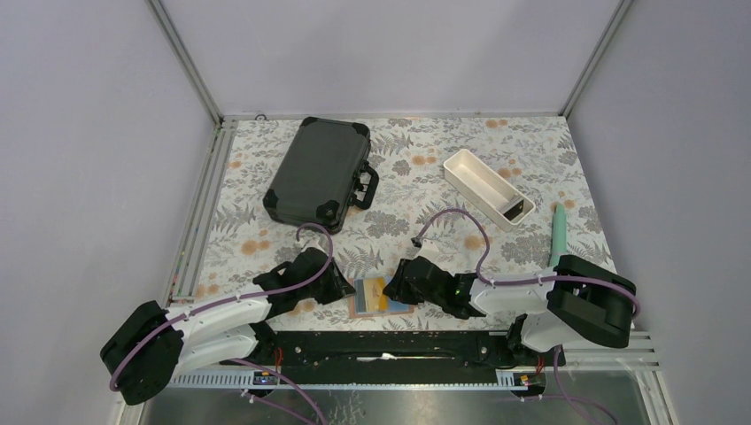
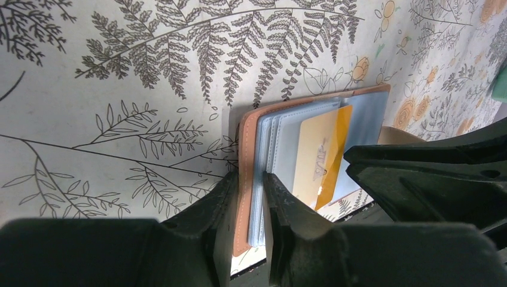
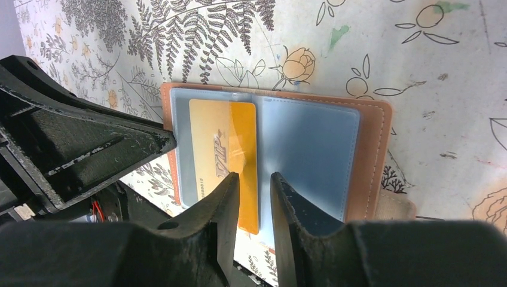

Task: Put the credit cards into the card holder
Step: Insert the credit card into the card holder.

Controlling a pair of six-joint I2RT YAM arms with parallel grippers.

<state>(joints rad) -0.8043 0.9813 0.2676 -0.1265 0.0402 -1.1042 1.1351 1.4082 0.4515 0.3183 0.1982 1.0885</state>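
The card holder [image 1: 390,305] lies open near the table's front edge, tan outside and pale blue inside [image 3: 308,143]. A yellow and cream credit card [image 3: 221,140] sits partly inside its left pocket, its right edge sticking out; it also shows in the left wrist view [image 2: 320,152]. My left gripper [image 2: 251,179] is slightly open around the holder's left flap [image 2: 245,149], not yet pinching the tan cover and the blue sleeves. My right gripper [image 3: 255,178] hovers just over the card's right edge, jaws slightly apart and holding nothing. In the top view the left gripper [image 1: 341,285] and right gripper [image 1: 403,282] flank the holder.
A large black hard case [image 1: 317,173] lies at the back left. A long white tray [image 1: 487,188] stands at the back right, with a teal object [image 1: 559,232] near the right edge. The black base rail [image 1: 381,343] runs just below the holder.
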